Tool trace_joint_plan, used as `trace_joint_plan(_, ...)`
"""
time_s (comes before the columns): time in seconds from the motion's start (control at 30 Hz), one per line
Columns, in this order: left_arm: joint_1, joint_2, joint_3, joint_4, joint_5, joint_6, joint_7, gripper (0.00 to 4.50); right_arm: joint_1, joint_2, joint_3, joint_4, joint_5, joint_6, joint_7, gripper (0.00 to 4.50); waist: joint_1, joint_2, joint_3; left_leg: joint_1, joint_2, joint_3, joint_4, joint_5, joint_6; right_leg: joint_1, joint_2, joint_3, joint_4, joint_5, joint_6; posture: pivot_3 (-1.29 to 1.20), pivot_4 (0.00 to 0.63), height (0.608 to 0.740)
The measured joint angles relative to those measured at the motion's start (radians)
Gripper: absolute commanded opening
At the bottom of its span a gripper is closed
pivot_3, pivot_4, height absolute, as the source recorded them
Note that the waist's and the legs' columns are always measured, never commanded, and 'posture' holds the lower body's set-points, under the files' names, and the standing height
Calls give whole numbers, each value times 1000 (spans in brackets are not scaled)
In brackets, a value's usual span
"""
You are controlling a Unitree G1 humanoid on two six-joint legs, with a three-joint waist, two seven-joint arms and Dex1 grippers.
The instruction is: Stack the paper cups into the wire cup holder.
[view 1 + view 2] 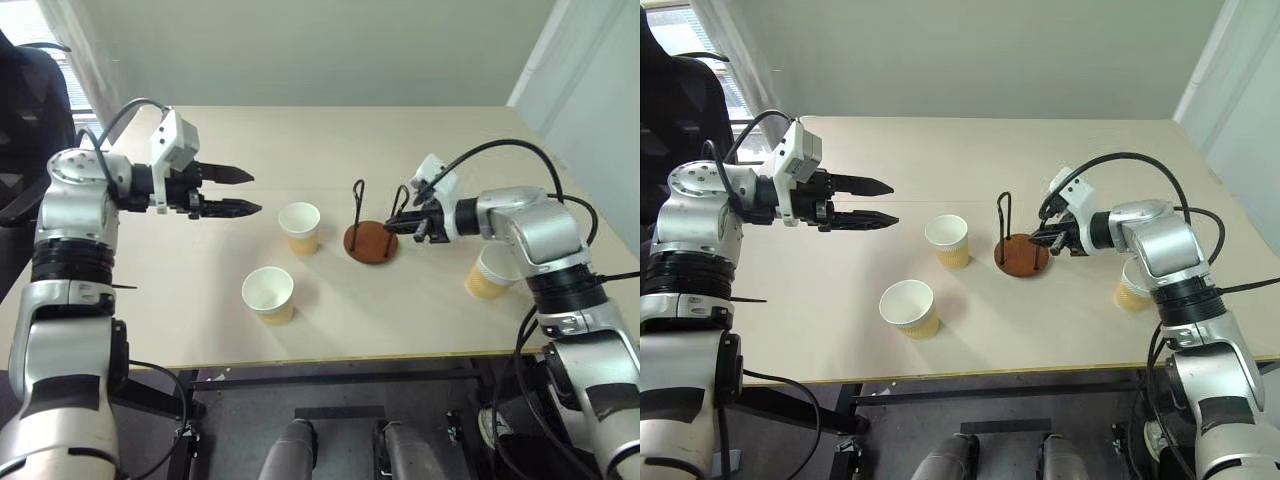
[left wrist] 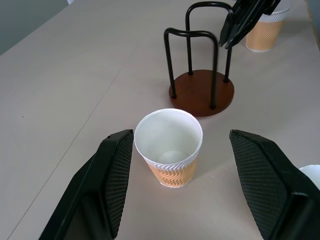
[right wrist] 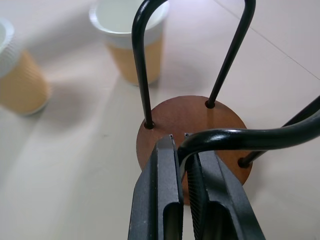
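The wire cup holder [image 1: 371, 241], a reddish-brown disc with two black wire loops, stands mid-table. My right gripper [image 3: 180, 142] is shut on the top of its near loop, and the wire runs between the fingers. Whether the base has left the table I cannot tell. One paper cup [image 1: 300, 227] stands upright just left of the holder. Another paper cup [image 1: 269, 294] stands nearer the front edge. A third paper cup [image 1: 490, 272] sits behind my right forearm. My left gripper [image 1: 238, 192] hovers open to the left, pointing at the nearest cup [image 2: 168, 145], apart from it.
The beige table [image 1: 330, 140] ends in a front edge [image 1: 330, 356] close to the lower cup. A dark chair [image 1: 30, 90] stands beyond the far left corner. Bare tabletop lies behind the holder and between the cups.
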Motion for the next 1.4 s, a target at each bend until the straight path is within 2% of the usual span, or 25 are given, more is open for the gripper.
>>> trace_joint_plan(0.23, 0, 2, 0, 0, 1, 0, -1, 3288, 12, -23, 20, -86, 10, -4, 69, 52, 0, 0, 0, 0, 0, 0, 0, 0, 0, 0, 0, 0, 1, 0, 0, 0, 150, 740)
trace_joint_plan(0.43, 0, 9, 0, 1, 1, 0, -1, 3288, 117, -39, 52, -163, 10, 15, 68, 52, 0, 0, 0, 0, 0, 0, 2, 0, 0, 0, 0, 0, 1, 0, 0, 0, 150, 740)
trace_joint_plan(0.87, -2, 9, 0, 12, 1, -1, -1, 3288, 118, -59, 52, -181, 9, 18, 47, 52, -2, -1, 0, 0, 0, 1, 3, 1, 1, 1, 0, 0, 1, 1, -1, 0, 150, 740)
trace_joint_plan(1.1, -5, 9, 0, 13, 2, -2, -1, 3288, 132, -103, 53, -204, 28, 8, 108, 52, -2, -1, 0, 0, 0, 1, 3, 1, 1, 1, 0, 0, 1, 1, -1, 0, 150, 740)
trace_joint_plan(1.4, -18, 9, 0, 20, 2, -5, -1, 3288, 135, -108, 53, -218, 37, 6, 127, 52, -2, -1, 0, 0, 0, 1, 4, 1, 2, 1, 0, 0, 1, 1, 0, 0, 150, 740)
